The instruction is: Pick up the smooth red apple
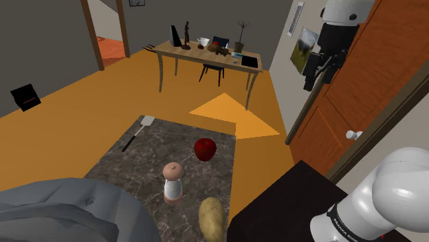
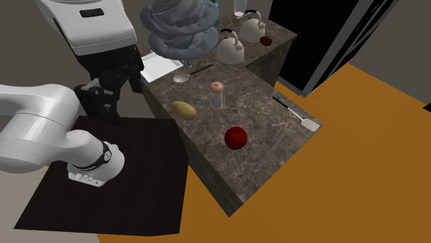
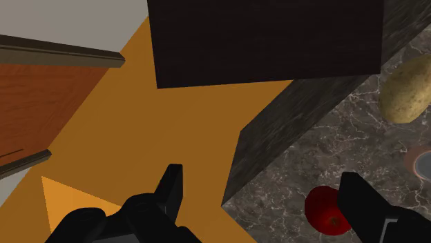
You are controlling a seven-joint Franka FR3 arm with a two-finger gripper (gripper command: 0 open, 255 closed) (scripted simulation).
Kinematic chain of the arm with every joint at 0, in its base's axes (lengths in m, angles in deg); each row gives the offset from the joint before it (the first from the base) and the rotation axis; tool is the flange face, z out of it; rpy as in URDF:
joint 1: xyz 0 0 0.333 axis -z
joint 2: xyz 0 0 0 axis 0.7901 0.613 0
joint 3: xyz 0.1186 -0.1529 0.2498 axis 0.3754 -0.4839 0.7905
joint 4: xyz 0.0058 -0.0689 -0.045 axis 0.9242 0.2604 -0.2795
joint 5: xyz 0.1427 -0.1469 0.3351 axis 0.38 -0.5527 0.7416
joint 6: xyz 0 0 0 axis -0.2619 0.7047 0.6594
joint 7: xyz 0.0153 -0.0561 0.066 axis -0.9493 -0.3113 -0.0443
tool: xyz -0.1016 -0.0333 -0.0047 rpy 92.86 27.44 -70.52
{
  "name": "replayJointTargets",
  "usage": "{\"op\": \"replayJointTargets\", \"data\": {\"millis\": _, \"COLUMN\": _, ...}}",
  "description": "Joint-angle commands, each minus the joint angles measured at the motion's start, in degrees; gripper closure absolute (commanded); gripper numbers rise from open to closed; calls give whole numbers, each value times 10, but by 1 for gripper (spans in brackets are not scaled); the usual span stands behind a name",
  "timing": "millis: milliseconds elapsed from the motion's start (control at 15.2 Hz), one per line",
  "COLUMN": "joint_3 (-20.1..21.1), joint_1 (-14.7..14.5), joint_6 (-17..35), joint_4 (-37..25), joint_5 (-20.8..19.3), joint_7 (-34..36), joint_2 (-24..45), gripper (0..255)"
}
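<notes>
- Beneath the fingers [image 3: 171, 185], and well apart from them, lies a dark marbled worktop [image 3: 290, 166], whose corner edge runs between the two tips
- The fingers stand wide apart and clasp nothing: one hangs over the orange floor [image 3: 138, 117], the other over the worktop
- The red apple [image 3: 322, 207] sits on the worktop just inside the finger on that side; it is partly covered by that finger and touched by neither
- Seen from the shoulder, the apple [image 1: 205, 148] rests upright near the worktop's floor-side edge, with the arm's black end high above it in front of a brown door [image 1: 375, 75]
- A yellowish potato [image 3: 407, 90] lies beyond the worktop-side finger, farther off than the apple and nearer the black stand [image 3: 269, 41]
- A pale round rim past that same finger is probably the top of the small shaker [image 1: 172, 182], which stands between potato and apple
- A spatula [image 1: 137, 132] lies flat on the worktop, farther from the fingers than the apple and well apart from it
</notes>
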State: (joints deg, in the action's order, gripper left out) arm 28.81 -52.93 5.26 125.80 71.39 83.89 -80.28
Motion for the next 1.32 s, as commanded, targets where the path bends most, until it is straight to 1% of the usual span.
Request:
{"op": "replayJointTargets", "data": {"millis": 0, "joint_3": 0, "joint_1": 0, "joint_6": 0, "joint_4": 0, "joint_5": 0, "joint_7": 0, "joint_2": 0, "gripper": 0}}
{"op": "replayJointTargets", "data": {"millis": 330, "joint_3": 16, "joint_1": -5, "joint_6": 87, "joint_4": 29, "joint_5": 19, "joint_7": 31, "joint_2": 62, "gripper": 0}}
{"op": "replayJointTargets", "data": {"millis": 660, "joint_3": 32, "joint_1": -9, "joint_6": 171, "joint_4": 39, "joint_5": 34, "joint_7": 60, "joint_2": 140, "gripper": 0}}
{"op": "replayJointTargets", "data": {"millis": 924, "joint_3": 45, "joint_1": -13, "joint_6": 235, "joint_4": 33, "joint_5": 42, "joint_7": 82, "joint_2": 213, "gripper": 0}}
{"op": "replayJointTargets", "data": {"millis": 1254, "joint_3": 58, "joint_1": -17, "joint_6": 306, "joint_4": 7, "joint_5": 46, "joint_7": 108, "joint_2": 312, "gripper": 0}}
